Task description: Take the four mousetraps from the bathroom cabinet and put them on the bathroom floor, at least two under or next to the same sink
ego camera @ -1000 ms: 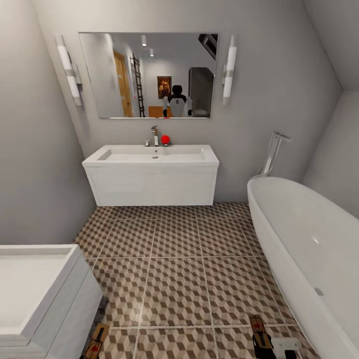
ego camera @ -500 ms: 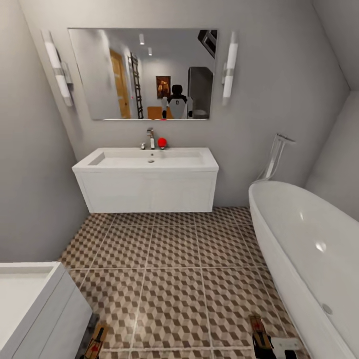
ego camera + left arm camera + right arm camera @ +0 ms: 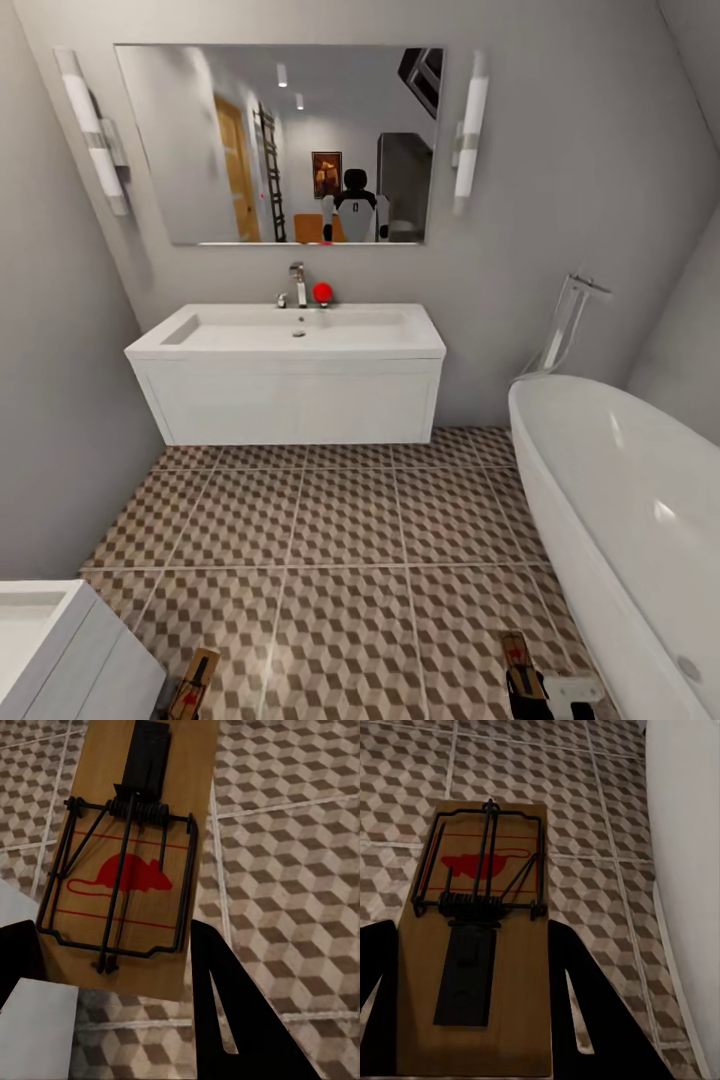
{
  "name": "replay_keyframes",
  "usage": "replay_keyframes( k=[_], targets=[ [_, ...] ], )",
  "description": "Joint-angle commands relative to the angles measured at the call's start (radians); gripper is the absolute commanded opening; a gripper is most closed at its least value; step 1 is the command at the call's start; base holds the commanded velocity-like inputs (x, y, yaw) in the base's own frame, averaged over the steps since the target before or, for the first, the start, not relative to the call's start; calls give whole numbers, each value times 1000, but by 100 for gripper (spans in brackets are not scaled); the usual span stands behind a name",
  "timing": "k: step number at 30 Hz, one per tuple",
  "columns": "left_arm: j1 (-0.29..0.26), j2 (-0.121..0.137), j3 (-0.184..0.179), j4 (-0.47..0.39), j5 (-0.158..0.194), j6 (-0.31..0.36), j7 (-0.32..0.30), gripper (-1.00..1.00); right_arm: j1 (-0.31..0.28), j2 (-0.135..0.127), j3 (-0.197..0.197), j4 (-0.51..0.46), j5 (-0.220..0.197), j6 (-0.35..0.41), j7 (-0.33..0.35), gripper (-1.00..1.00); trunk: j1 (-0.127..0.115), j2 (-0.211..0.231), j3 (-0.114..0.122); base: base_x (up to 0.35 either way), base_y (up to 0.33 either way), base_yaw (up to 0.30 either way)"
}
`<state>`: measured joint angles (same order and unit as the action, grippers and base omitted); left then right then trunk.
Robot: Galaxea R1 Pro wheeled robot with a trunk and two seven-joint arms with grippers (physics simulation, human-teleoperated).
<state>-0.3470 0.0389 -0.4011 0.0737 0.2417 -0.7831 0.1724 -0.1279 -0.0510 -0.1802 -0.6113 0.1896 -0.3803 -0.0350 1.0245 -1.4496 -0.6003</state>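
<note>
Each gripper carries one mousetrap above the bathroom floor (image 3: 350, 530). My left gripper (image 3: 112, 937) is shut on a brown wooden mousetrap (image 3: 127, 862) with a red mouse mark and dark wire; the same mousetrap (image 3: 193, 683) sits at the head view's lower left. My right gripper (image 3: 472, 937) is shut on a second mousetrap (image 3: 480, 907), which is the mousetrap (image 3: 517, 652) at the lower right beside the tub. The white sink (image 3: 290, 345) with its chrome faucet (image 3: 297, 283) hangs on the far wall straight ahead. The cabinet is under the sink.
A big white bathtub (image 3: 620, 520) runs along the right side. A white square fixture (image 3: 60, 650) stands at the lower left, close to my left arm. A mirror (image 3: 280, 145) hangs above the sink, and a red ball (image 3: 321, 292) sits by the faucet.
The camera has moved towards the sink, which now looks bigger and nearer. The white fixture has slid out towards the lower left. Both mousetraps keep their places in the picture.
</note>
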Motion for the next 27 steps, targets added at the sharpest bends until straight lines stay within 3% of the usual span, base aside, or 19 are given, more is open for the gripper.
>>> replay_keyframes(
  k=[1,27],
  targets=[
    [-1,-1,-8,3,2,-4,7,-100,-1,0,-2,1,8,-3,-2,-100,1,0,-1,329,0,0],
    [-1,-1,-8,3,2,-4,7,-100,0,0,-2,1,8,-3,-3,-100,1,0,-1,328,0,0]
  ],
)
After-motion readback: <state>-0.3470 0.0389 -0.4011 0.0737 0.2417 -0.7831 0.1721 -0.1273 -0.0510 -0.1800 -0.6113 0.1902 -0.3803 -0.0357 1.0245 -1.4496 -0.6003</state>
